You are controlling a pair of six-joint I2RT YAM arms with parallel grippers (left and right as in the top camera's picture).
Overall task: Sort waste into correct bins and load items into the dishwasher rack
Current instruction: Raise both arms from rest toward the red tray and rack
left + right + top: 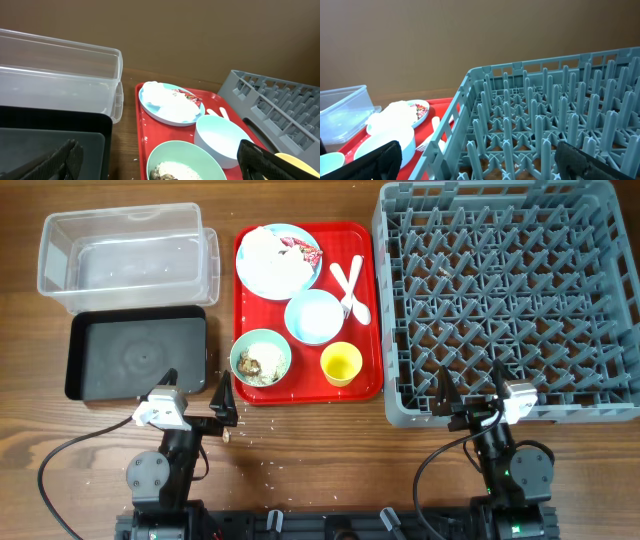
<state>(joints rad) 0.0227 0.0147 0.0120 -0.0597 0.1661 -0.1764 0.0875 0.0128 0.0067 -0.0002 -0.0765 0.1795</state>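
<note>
Overhead: clear tub (125,260) far left, empty; black tray (138,358) just in front of it, also empty; left tool (198,385) spread wide, holding nothing, by the black tray's near right corner. Red tray (300,385) next; on it, plate (275,278) at the back with tissue (268,252) and wrapper (300,248), empty bowl (314,316) mid, scrap bowl (261,357) near left, yellow cup (341,364) near right, fork and spoon at right. Rack (500,290) far right, nothing loaded; right tool (470,383) spread, empty, over its near rim.

Likely first step is waste off the plate; go high over the scrap bowl, pinch tissue and wrapper together from above, lift straight so the plate doesn't slide. In the way: scrap bowl on the reach path; loose grains (240,430) on the bench (320,460) by the left tool.
</note>
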